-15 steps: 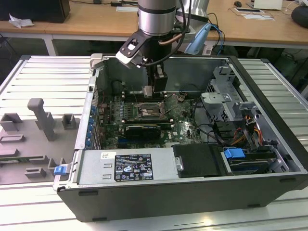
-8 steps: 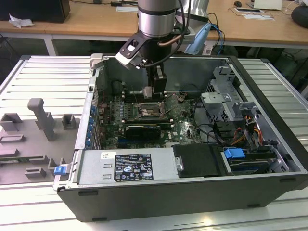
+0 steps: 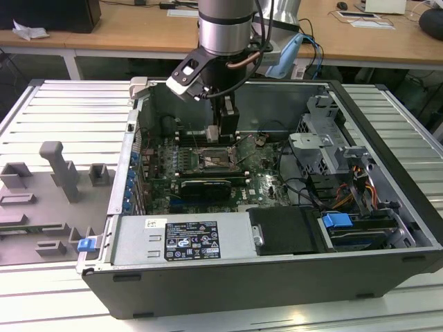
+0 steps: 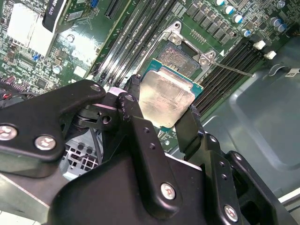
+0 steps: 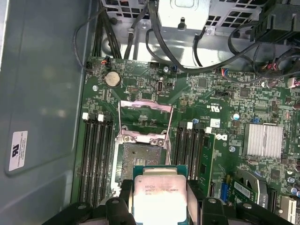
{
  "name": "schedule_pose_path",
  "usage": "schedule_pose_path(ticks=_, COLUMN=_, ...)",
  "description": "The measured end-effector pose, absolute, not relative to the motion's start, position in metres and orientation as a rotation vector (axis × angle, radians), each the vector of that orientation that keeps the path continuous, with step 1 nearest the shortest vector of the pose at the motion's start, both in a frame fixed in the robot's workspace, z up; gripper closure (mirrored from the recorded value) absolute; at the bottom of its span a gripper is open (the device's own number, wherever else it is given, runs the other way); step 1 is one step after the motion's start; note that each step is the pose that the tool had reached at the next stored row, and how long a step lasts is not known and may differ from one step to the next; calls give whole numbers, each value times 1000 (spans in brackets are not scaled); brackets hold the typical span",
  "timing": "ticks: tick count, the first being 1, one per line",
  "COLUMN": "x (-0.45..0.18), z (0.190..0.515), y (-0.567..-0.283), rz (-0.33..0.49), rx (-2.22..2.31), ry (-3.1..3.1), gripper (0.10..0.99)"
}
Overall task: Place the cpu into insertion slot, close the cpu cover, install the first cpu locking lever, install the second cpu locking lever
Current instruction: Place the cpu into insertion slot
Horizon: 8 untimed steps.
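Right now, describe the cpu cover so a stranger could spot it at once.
In the open computer case, find the green motherboard, between its banks of black memory slots. The cpu cover is the thin silver frame standing open at the socket, hollow-centred unlike the solid cpu.

Dull, smudged metal cpu (image 4: 166, 98) top

The arm (image 3: 223, 28) reaches straight down, its gripper (image 3: 225, 133) pointing downward, black fingers (image 4: 188, 131) clamped on the cpu (image 4: 166, 98) between them.
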State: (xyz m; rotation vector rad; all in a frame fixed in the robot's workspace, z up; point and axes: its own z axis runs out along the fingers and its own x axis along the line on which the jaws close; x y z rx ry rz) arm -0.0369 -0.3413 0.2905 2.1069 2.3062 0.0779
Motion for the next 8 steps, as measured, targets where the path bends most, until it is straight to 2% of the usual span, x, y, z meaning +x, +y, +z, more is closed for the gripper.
schedule_pose_path(ticks=8, x=-37, z=285, y=-341, rz=77, rx=2139, ry=2275, gripper=545)
